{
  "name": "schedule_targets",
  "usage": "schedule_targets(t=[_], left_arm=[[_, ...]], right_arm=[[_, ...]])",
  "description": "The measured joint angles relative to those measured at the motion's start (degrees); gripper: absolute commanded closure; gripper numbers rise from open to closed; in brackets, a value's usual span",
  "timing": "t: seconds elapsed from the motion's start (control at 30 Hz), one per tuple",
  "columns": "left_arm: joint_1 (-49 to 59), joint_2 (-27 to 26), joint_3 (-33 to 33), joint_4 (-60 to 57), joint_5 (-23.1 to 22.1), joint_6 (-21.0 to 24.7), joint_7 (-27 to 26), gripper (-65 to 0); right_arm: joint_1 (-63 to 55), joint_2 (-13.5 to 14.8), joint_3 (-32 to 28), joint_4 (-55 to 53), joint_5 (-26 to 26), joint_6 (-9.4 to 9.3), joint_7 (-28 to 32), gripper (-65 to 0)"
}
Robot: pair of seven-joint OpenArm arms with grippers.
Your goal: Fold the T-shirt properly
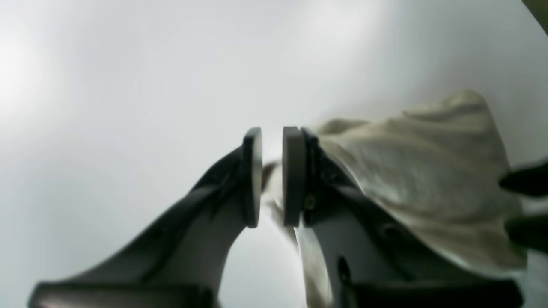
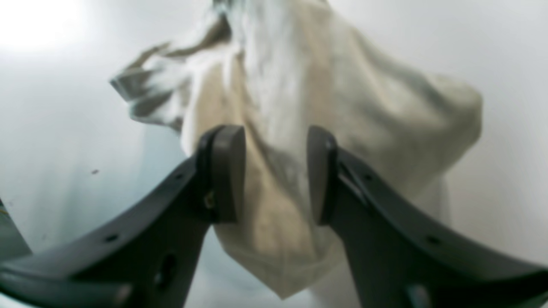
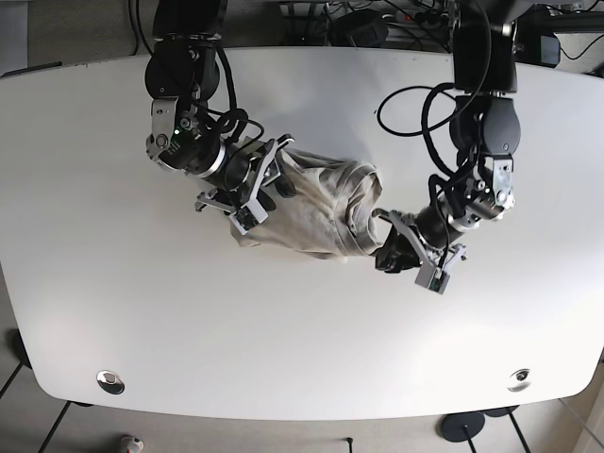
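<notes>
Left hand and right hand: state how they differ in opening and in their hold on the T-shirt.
The left hand has its pads nearly together, holding nothing, just beside the T-shirt's edge; the right hand has its pads wider apart, with bunched cloth between them. The left hand sits at the shirt's edge, the right hand over its bulk. Both are dark, with flat pads, and low over the white table.

1 T-shirt (image 3: 316, 212), 1 table (image 3: 283, 340), 2 arms, 2 floor-mount discs.

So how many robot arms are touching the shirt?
1. The left gripper is empty beside the shirt's edge on the base view's right; the right gripper straddles its other end, open.
</notes>
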State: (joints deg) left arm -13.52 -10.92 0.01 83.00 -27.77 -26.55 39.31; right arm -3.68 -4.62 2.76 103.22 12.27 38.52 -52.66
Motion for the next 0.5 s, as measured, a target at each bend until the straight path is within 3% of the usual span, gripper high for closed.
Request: schedule_targets(t=[0.03,0.13,0.2,0.3,0.4,0.5], left_arm=[[-2.4,0.6,0.9,-4.1,0.2,-0.1,-0.8,-7.1],[-9.7,2.9,5.9,-19.5,3.0,0.0,-4.8,-7.1],[-13.0,3.4,10.7,-30.1,3.1,-0.2,-12.4,-7.1],[-16.1,3.2,15.7,-40.2,2.9,-0.3,-19.4,-7.1],[-18.9,3.0,16.4,-43.5,2.8,-0.4,-20.0,-7.1],[-19.3,1.5,15.6,-39.8,2.9,-5.2,-19.5,-7.1]], right_arm=[[-0.5,0.0,0.0,0.0,0.0,0.96,0.0,-22.4],[-1.2,0.0,-0.1,-2.6,-0.1,1.14,1.8,-22.4],[-1.9,0.0,-0.1,-5.7,-0.1,1.11,6.4,-22.4],[-2.6,1.5,-0.3,-9.1,0.0,1.14,7.5,-22.4],[-4.4,3.1,-0.2,-8.8,0.1,1.11,8.5,-22.4],[-5.1,3.5,-0.2,-3.9,0.0,1.14,7.5,-22.4]])
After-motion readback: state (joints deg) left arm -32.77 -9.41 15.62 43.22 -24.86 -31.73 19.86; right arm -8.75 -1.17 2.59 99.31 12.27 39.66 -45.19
